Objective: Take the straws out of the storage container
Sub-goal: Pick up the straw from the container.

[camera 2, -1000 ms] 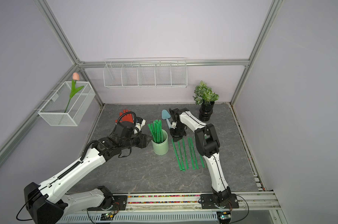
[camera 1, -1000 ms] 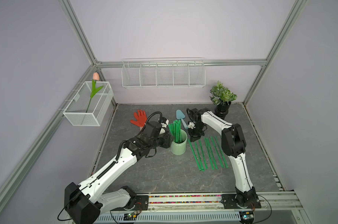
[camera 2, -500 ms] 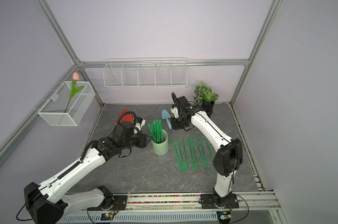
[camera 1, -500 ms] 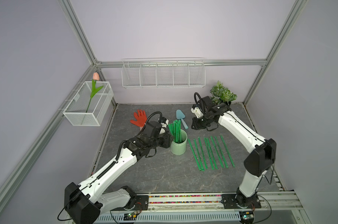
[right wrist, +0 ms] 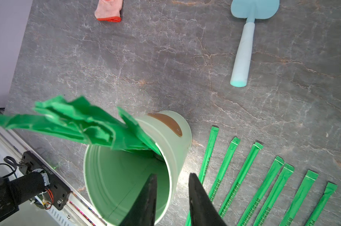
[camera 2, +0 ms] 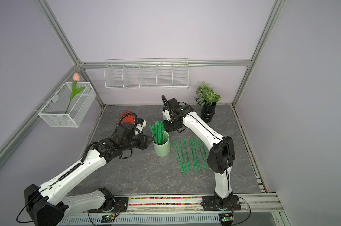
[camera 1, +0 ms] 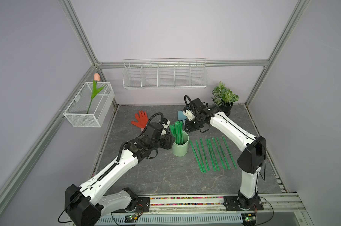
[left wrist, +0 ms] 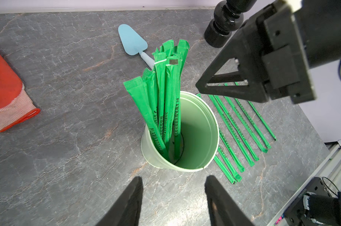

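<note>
Mid-frame, the cup (camera 1: 180, 149) holds straws (camera 1: 177, 130); loose straws (camera 1: 212, 154) lie right of it on the bench (camera 1: 165, 176). Left claw (left wrist: 173, 177) and right claw (right wrist: 173, 174): both released.

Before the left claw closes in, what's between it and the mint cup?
Nothing: in the left wrist view only bare gray tabletop shows between the open left claw and the mint cup.
</note>
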{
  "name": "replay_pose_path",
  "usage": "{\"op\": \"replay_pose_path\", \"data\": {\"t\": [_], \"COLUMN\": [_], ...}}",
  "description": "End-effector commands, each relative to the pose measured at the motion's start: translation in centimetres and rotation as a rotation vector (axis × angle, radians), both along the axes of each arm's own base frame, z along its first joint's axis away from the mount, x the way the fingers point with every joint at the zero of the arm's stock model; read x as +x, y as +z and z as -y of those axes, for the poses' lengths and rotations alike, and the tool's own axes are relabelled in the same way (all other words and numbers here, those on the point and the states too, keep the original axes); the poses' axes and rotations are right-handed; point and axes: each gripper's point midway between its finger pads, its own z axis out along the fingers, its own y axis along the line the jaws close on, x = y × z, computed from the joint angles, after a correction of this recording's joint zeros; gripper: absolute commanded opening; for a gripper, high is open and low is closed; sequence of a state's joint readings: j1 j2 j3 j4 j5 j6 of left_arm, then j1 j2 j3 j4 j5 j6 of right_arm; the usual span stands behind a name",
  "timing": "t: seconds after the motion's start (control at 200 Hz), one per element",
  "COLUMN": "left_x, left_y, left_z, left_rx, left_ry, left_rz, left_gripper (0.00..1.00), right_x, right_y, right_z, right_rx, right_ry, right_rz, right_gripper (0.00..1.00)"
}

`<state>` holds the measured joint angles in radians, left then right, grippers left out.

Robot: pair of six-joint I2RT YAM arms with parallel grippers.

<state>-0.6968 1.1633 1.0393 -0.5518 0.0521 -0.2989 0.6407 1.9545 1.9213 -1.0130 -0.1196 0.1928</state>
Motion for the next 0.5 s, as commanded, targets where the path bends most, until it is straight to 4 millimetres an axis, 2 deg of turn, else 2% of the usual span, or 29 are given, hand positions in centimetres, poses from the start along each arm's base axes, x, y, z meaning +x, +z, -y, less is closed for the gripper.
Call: {"op": "replay_pose_path", "data": {"t": [0.0, 0.25, 0.495], "left_x": [-0.1, -0.1, -0.1], "left_y": [0.8, 0.7, 0.7], "left_z": [-0.2, -0.1, -0.1], "left_rx": [-0.007, -0.006, -0.008], "left_ry": [0.004, 0.000, 0.002], "left_rz": [0.021, 0.016, 0.020], "left_gripper": [0.55, 0.55, 0.55], "right_x": [-0.2, -0.1, 0.1], "right_y": [0.7, 0.7, -0.1], "right_z": [-0.6, -1.6, -1.6], "right_rx": [-0.004, -0.004, -0.034], "right_ry": [0.030, 0.047, 0.043], "right_rz": [0.014, 0.011, -0.008], "right_gripper": [0.32, 0.33, 0.33]}}
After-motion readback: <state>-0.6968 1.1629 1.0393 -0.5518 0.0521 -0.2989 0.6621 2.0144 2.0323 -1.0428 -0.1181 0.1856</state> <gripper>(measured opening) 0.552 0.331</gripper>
